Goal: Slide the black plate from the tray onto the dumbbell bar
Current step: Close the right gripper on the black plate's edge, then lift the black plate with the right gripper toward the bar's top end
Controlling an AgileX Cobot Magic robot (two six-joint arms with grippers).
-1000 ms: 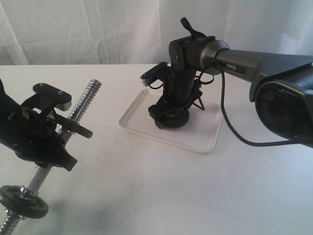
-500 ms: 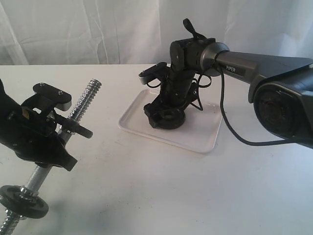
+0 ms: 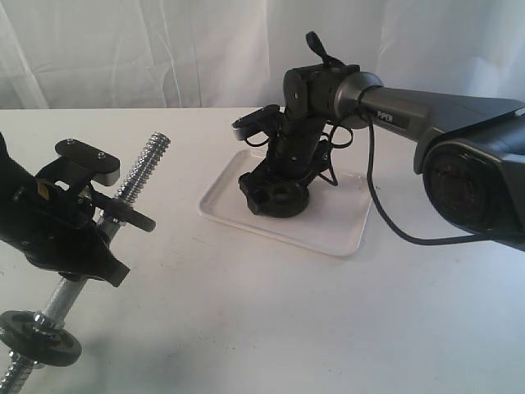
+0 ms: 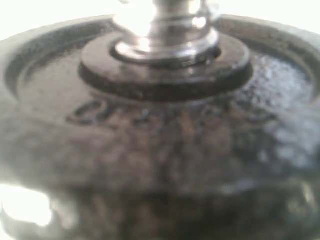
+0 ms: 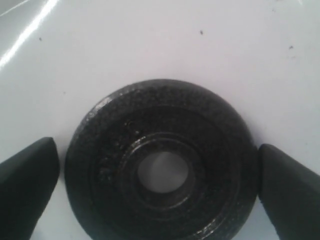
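7–8 o'clock, nearest: left gripper (image 3: 107, 215) clamped on the dumbbell bar (image 3: 135, 182). The bar is tilted, its threaded tip pointing to 1 o'clock. A mounted disc (image 3: 37, 336) sits low on the bar; the left wrist view shows it blurred, under a chrome collar (image 4: 165, 35).

Farther, near centre, a shade toward 3 o'clock: the tray (image 3: 336, 230) lies flat on the white table (image 3: 246, 312). The black plate (image 5: 160, 115) is at its 9 o'clock half, hole showing.

Right gripper (image 5: 158, 167) sits over the plate, fingers (image 5: 25, 185) on opposite sides of the rim. They are open, not gripping.
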